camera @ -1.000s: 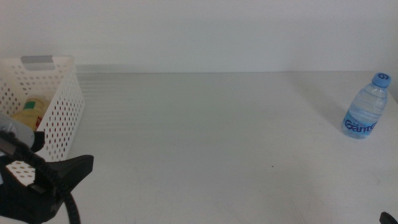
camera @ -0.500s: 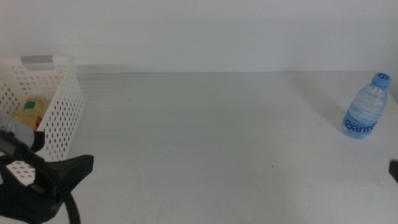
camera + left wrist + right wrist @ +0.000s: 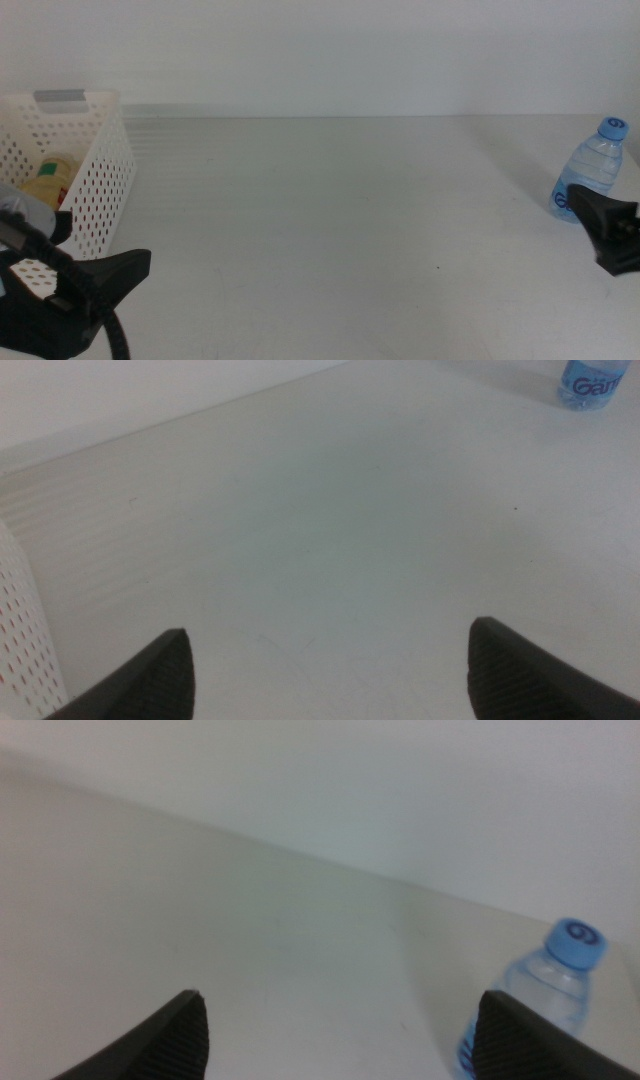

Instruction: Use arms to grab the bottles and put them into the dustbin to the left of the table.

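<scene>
The water bottle (image 3: 596, 165) stood at the table's (image 3: 330, 220) right edge, its base hidden behind the right gripper (image 3: 612, 235), which had risen into view with jaws spread. The left gripper (image 3: 325, 670) waited, open, beside the dustbin (image 3: 95, 190), where the yellow bottle (image 3: 50, 178) was partly seen.

Your clear water bottle (image 3: 594, 166) with the blue cap stands upright, far to the right of the dustbin (image 3: 98, 180). You see the yellow tea bottle (image 3: 48, 181) lying inside that white perforated dustbin.
</scene>
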Robot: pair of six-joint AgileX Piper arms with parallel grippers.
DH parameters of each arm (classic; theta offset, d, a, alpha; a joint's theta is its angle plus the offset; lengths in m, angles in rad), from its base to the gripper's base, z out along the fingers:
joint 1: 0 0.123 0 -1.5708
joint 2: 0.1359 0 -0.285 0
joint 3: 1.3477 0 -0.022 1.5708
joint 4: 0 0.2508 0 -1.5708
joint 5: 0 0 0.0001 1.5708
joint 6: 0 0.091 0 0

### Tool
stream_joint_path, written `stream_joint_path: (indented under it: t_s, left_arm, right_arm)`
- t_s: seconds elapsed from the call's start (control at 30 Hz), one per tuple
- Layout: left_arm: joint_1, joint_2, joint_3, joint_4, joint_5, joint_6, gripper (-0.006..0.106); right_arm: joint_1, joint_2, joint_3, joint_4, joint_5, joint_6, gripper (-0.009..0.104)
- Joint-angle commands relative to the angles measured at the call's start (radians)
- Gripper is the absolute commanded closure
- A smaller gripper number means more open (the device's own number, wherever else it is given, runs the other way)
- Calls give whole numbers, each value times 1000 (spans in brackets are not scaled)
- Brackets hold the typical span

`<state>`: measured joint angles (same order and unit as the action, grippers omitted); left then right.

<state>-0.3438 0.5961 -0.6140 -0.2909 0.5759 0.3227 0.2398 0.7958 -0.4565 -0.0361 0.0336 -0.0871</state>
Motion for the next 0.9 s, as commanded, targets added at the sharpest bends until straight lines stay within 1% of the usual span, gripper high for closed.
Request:
stream_joint_path:
  t_s: [0.0, 0.1, 0.17, 0.27, 0.5, 0.6, 0.73, 0.87]
  left_arm:
    - [-4, 1, -23, -22, -66, -7, 10]
    - [-4, 1, -23, -22, -66, -7, 10]
    - [-4, 1, -23, -22, -66, -7, 10]
    - [-4, 1, -23, -22, -66, -7, 10]
    - [-4, 1, -23, -22, -66, -7, 10]
    - [-4, 1, -23, -22, -66, -7, 10]
    - [-4, 1, -23, -22, -66, -7, 10]
    - [-4, 1, -23, -22, -66, -7, 10]
  right_arm:
    - [-4, 48, 12, 30, -228, 6, 19]
    - [-5, 105, 75, 138, -397, -13, 21]
    - [-5, 147, 89, 204, -433, -45, 22]
    - [-5, 229, 89, 317, -467, -163, 25]
    - [-5, 410, 89, 560, -703, -369, 26]
    - [-5, 476, 89, 608, -792, -416, 25]
    - [-5, 547, 88, 607, -882, -391, 24]
    - [-5, 605, 84, 606, -972, -348, 18]
